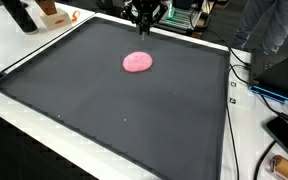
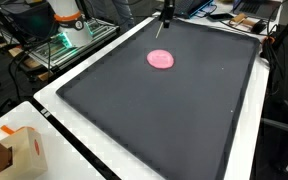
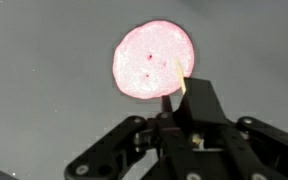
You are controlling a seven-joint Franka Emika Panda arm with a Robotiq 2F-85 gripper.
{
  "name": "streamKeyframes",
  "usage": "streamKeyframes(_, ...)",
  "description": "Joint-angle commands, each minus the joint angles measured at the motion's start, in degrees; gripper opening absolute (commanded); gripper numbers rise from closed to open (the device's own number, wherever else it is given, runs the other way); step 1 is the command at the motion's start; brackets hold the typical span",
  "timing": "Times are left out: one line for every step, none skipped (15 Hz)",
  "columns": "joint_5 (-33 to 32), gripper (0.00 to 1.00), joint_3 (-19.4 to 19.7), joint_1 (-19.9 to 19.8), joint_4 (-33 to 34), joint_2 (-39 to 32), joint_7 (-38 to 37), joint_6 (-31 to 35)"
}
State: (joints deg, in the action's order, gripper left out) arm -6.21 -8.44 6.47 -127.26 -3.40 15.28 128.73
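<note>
We see the gripper (image 1: 144, 29) clenched at top centre, near the pink disc (image 1: 137, 62) on the black mat (image 1: 84, 110).

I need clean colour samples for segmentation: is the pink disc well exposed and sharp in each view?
Wrist view: the pink disc is overexposed, its middle nearly white, edges soft; the claw is a dark silhouette with little detail. In both exterior views it reads evenly pink against the black mat, but small.

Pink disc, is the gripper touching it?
No, the pink disc lies on the black mat, apart from the gripper.
</note>
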Motion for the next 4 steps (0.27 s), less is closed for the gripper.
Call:
streamKeyframes(0.0,0.25,0.3,0.3,0.0,0.0,0.0,-0.1)
streamKeyframes(0.0,0.25,0.3,0.3,0.0,0.0,0.0,-0.1)
streamKeyframes(0.0,0.25,0.3,0.3,-0.1,0.0,0.0,-0.1)
streamKeyframes(0.0,0.25,0.3,0.3,-0.1,0.1,0.0,0.0)
